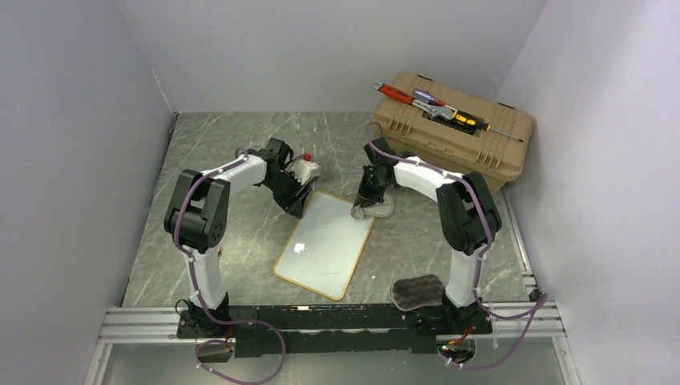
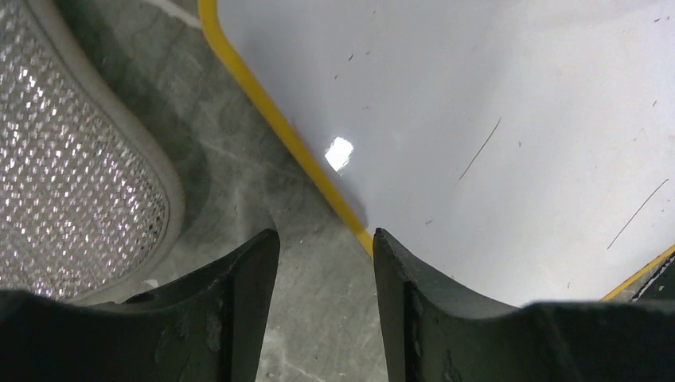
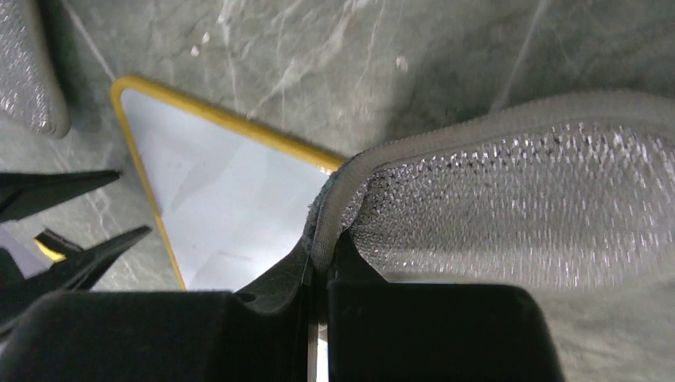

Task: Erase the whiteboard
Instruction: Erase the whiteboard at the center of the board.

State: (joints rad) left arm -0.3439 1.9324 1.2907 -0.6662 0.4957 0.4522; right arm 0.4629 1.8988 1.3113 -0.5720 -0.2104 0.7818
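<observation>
The whiteboard [image 1: 325, 245] lies flat mid-table, glossy white with a yellow frame; only a few thin faint marks show on it in the left wrist view [image 2: 477, 119]. My right gripper [image 1: 365, 204] is at the board's far right corner, shut on the rim of a silvery mesh pad [image 1: 378, 210]. In the right wrist view the gripper [image 3: 322, 247] pinches that pad [image 3: 509, 207], which lies over the board's corner [image 3: 231, 207]. My left gripper [image 1: 295, 200] is open and empty at the board's far left corner, and in its wrist view [image 2: 326, 235] it straddles the yellow frame.
A second silvery mesh pad [image 1: 305, 170] lies beside the left gripper, also in the left wrist view [image 2: 72, 175]. A dark sponge [image 1: 417, 290] lies by the right arm's base. A tan toolbox [image 1: 453, 132] with hand tools on its lid stands at the back right.
</observation>
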